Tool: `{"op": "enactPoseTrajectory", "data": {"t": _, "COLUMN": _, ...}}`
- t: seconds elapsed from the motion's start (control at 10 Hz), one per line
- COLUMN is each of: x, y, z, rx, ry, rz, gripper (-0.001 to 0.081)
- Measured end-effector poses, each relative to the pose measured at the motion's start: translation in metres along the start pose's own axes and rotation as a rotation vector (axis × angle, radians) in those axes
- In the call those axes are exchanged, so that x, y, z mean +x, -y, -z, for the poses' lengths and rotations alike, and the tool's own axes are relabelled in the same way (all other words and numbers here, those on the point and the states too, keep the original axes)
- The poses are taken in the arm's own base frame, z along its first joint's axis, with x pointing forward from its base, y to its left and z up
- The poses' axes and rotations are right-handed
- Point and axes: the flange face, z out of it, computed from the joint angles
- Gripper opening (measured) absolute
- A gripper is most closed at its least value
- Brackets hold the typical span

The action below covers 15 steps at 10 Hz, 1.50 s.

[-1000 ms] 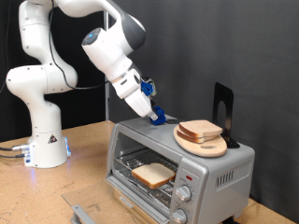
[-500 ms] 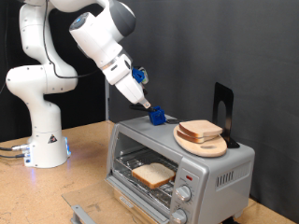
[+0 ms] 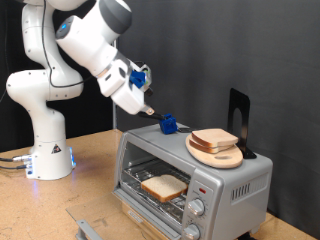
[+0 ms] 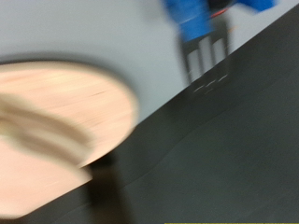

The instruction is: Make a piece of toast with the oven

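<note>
The piece of toast (image 3: 163, 186) lies flat on the wire rack inside the oven (image 3: 232, 181), whose glass door hangs open at the front. My gripper (image 3: 147, 106) hovers above and to the exterior view's left of the oven top, pointing down towards a small blue object (image 3: 168, 124) that sits on the top's back edge. Nothing shows between the fingers. The blurred wrist view shows the blue object (image 4: 198, 19) on the grey oven top (image 4: 112, 33), with no fingers in sight.
A round wooden plate (image 3: 214, 156) with two stacked slices (image 3: 215, 139) rests on the oven top; the wrist view shows the plate (image 4: 56, 121) too. A black stand (image 3: 238, 112) rises behind it. The robot's white base (image 3: 45, 140) stands at the exterior view's left.
The arm has swung up and towards the exterior view's left, away from the blue object on the oven top. Toast, plate and oven have stayed put.
</note>
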Motion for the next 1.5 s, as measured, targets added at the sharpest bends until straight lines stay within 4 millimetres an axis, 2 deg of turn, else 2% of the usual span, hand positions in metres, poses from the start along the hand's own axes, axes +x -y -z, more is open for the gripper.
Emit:
{"op": "enactPoseTrajectory", "data": {"t": 0.1, "x": 0.002, "y": -0.015, "z": 0.006, "rx": 0.010, "ry": 0.013, "rz": -0.067, "gripper": 0.0682}}
{"op": "enactPoseTrajectory", "data": {"t": 0.3, "x": 0.005, "y": -0.048, "z": 0.015, "rx": -0.044, "ry": 0.170, "rz": -0.132, "gripper": 0.0682}}
{"op": "enactPoseTrajectory", "data": {"t": 0.5, "x": 0.006, "y": -0.084, "z": 0.014, "rx": -0.127, "ry": 0.243, "rz": -0.165, "gripper": 0.0682}}
{"op": "enactPoseTrajectory", "data": {"t": 0.6, "x": 0.009, "y": -0.093, "z": 0.012, "rx": -0.142, "ry": 0.242, "rz": -0.169, "gripper": 0.0682}}
{"op": "enactPoseTrajectory", "data": {"t": 0.9, "x": 0.006, "y": -0.085, "z": 0.013, "rx": -0.034, "ry": 0.278, "rz": -0.263, "gripper": 0.0682}}
{"op": "enactPoseTrajectory", "data": {"t": 1.1, "x": 0.011, "y": -0.081, "z": 0.034, "rx": 0.126, "ry": 0.314, "rz": -0.375, "gripper": 0.0682}}
{"op": "enactPoseTrajectory", "data": {"t": 1.3, "x": 0.023, "y": -0.097, "z": 0.061, "rx": 0.183, "ry": 0.293, "rz": -0.409, "gripper": 0.0682}}
{"op": "enactPoseTrajectory", "data": {"t": 1.5, "x": 0.035, "y": -0.124, "z": 0.078, "rx": 0.185, "ry": 0.135, "rz": -0.327, "gripper": 0.0682}}
